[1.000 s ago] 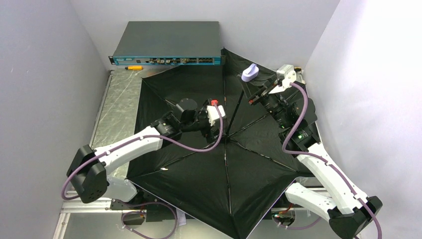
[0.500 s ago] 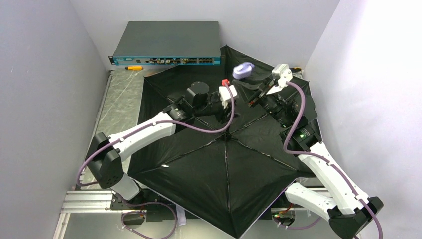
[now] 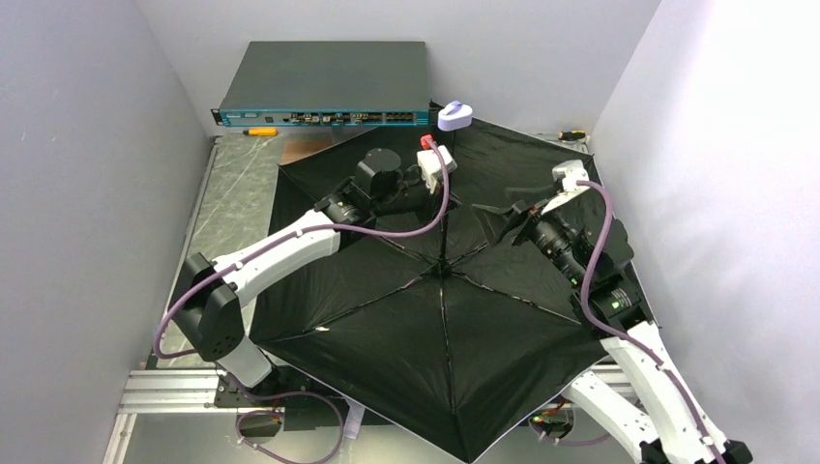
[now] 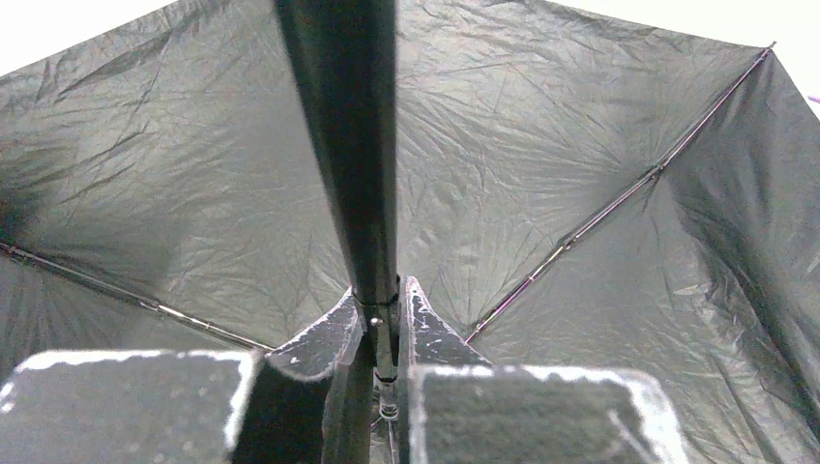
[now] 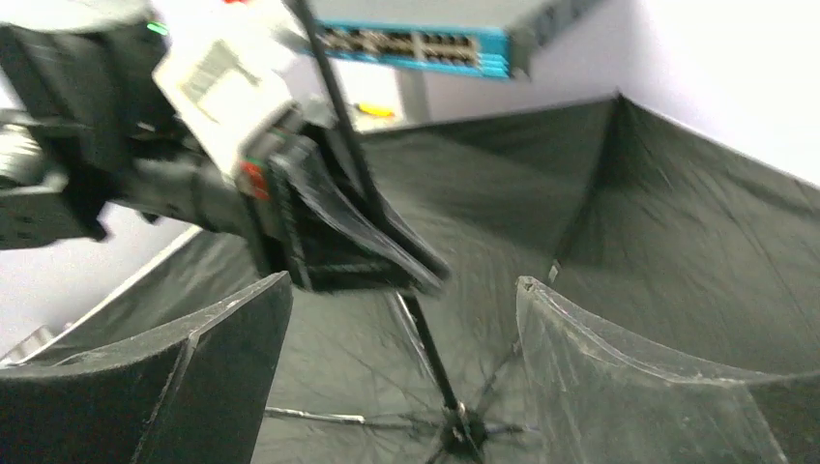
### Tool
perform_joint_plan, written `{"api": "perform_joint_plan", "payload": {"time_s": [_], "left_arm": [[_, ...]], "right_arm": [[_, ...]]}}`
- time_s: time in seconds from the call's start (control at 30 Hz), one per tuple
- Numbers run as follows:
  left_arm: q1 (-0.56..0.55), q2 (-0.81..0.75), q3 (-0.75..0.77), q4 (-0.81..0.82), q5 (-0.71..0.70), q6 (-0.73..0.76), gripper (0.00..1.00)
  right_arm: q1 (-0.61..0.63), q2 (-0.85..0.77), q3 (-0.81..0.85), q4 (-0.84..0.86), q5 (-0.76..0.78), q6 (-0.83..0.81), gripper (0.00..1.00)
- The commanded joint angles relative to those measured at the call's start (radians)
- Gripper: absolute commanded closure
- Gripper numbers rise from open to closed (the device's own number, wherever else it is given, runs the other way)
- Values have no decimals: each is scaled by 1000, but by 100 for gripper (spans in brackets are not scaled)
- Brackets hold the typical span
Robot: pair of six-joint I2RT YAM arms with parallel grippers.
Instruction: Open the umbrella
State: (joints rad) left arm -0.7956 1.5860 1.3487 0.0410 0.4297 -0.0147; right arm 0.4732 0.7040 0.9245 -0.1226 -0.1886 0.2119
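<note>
The umbrella (image 3: 425, 338) lies opened out and upside down, its black lining and ribs facing up across the table. Its thin black shaft (image 3: 444, 242) rises from the hub to the lilac knob handle (image 3: 454, 116) at the back. My left gripper (image 3: 441, 198) is shut on the shaft partway up. In the left wrist view the shaft (image 4: 353, 145) runs between the closed fingers of the left gripper (image 4: 384, 329). My right gripper (image 3: 498, 215) hangs open to the right of the shaft, touching nothing. In the right wrist view the right gripper (image 5: 404, 282) stands wide open with the canopy, the shaft, the left gripper and the network switch beyond.
A dark network switch (image 3: 329, 82) with a blue front sits at the back. A yellow-handled screwdriver (image 3: 259, 130) lies before it and another tool (image 3: 572, 133) lies at the back right. Grey walls close in on both sides. Bare grey marbled tabletop (image 3: 232, 203) shows on the left.
My left gripper moved up and right to the shaft and shut on it. My right gripper opened, let go of the umbrella and drew back. The handle swung left and farther back.
</note>
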Motion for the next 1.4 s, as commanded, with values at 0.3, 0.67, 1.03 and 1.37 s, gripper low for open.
{"api": "perform_joint_plan", "payload": {"time_s": [0.3, 0.67, 1.03, 1.37], "left_arm": [[8, -26, 77, 29, 124, -92, 92], [10, -52, 52, 88, 167, -128, 92], [55, -231, 96, -284, 108, 317, 18], [-163, -449, 124, -767, -256, 1330, 7]], "right_arm": [[-54, 11, -317, 48, -294, -388, 17], [-40, 348, -318, 358, -342, -488, 35], [-36, 371, -198, 135, -407, -592, 100], [-24, 485, 64, -288, -352, -675, 100]]}}
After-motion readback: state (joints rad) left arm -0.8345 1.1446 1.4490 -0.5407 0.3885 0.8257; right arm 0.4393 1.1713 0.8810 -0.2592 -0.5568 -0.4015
